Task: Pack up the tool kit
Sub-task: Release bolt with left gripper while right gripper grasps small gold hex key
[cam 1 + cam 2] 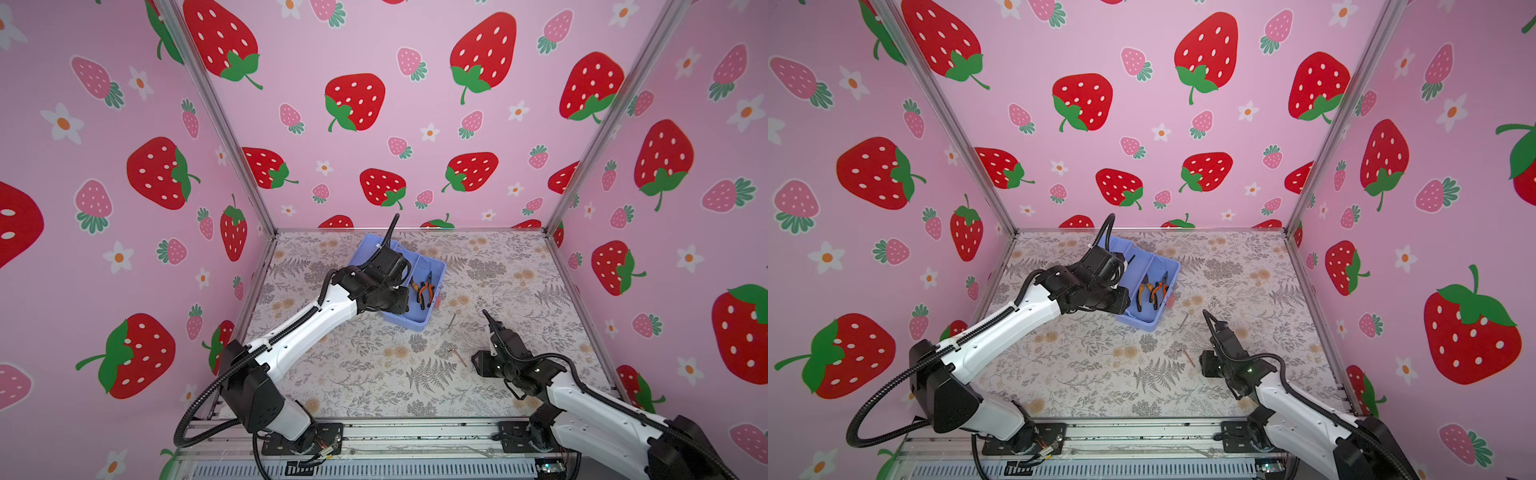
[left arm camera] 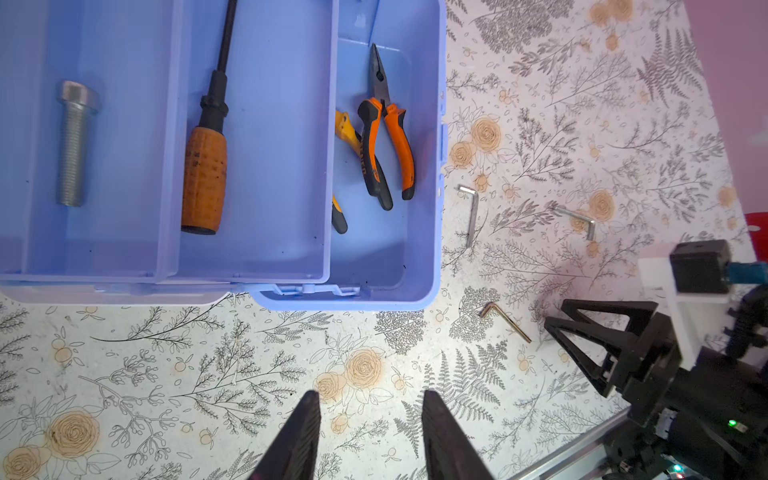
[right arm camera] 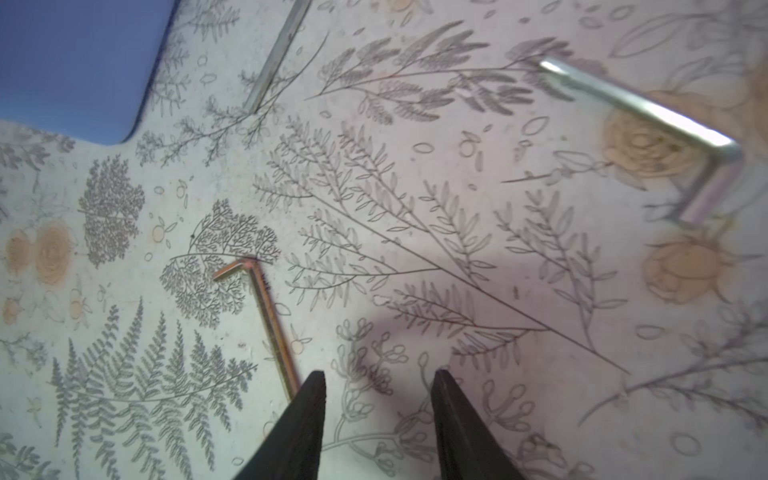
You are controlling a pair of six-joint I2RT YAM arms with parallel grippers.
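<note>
The box base (image 2: 374, 257) and its tray (image 2: 270, 145) look like smooth periwinkle plastic with a soft sheen. The bolt (image 2: 75, 145) is dull grey metal, its shank rough with thread. The screwdriver (image 2: 204, 174) has a ribbed, scuffed orange grip, perhaps rubber. The pliers (image 2: 400, 141) wear smooth orange-and-black sleeves over dark metal. The silver hex key (image 3: 648, 112) is bright, polished metal. The brassy hex key (image 3: 266, 307) is duller. The table cover (image 2: 249, 374) is matt and printed.
</note>
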